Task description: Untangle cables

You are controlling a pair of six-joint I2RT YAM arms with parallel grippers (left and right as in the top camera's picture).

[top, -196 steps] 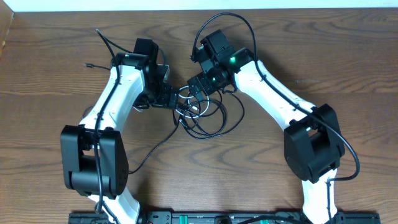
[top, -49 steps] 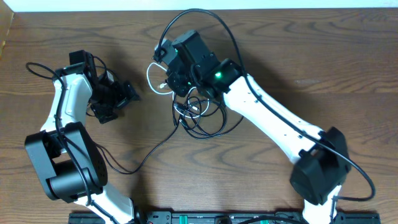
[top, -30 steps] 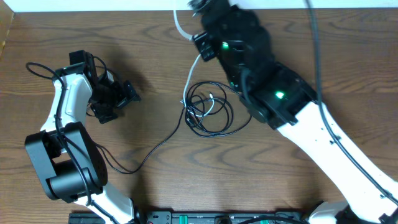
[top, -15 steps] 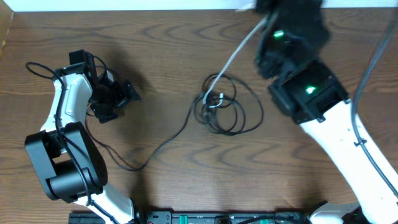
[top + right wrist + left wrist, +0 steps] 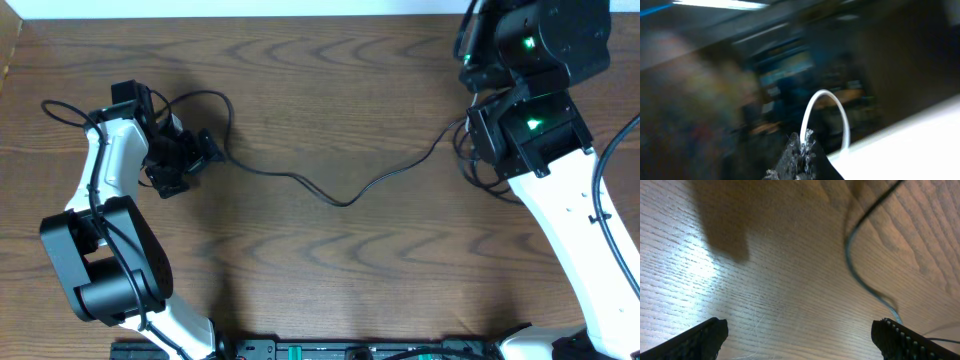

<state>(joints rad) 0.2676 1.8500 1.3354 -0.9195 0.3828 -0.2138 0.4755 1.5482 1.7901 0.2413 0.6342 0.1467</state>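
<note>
Cables: one thin black cable [image 5: 345,202] and one white cable [image 5: 826,95] can be told apart.
Black cable, shape: a slim, smooth, round cord. It curls in a loop near the desk's left edge, sags in a shallow wave across the middle, then climbs towards the right edge.
Black cable, right end: it runs into dark loops [image 5: 478,172] bunched on the desk under the right arm [image 5: 560,200]. How many cords are in the bunch cannot be told.
Black cable, left wrist view: a dark glossy curve [image 5: 855,270] raised off the wood ahead of the fingers.
White cable: a smooth cord bent into a narrow arch, lifted off the desk. That view is blurred.
Right jaws: closed together, pinching the white cable at the foot of the arch.
Left jaws: spread wide over bare wood near the left edge, gripping nothing, with the cable's loop just beside them.
Desk [image 5: 300,80]: brown wood with a strong wavy grain and a matt surface.
Arms: white shells with black joints. Green lights glow on the right one.
</note>
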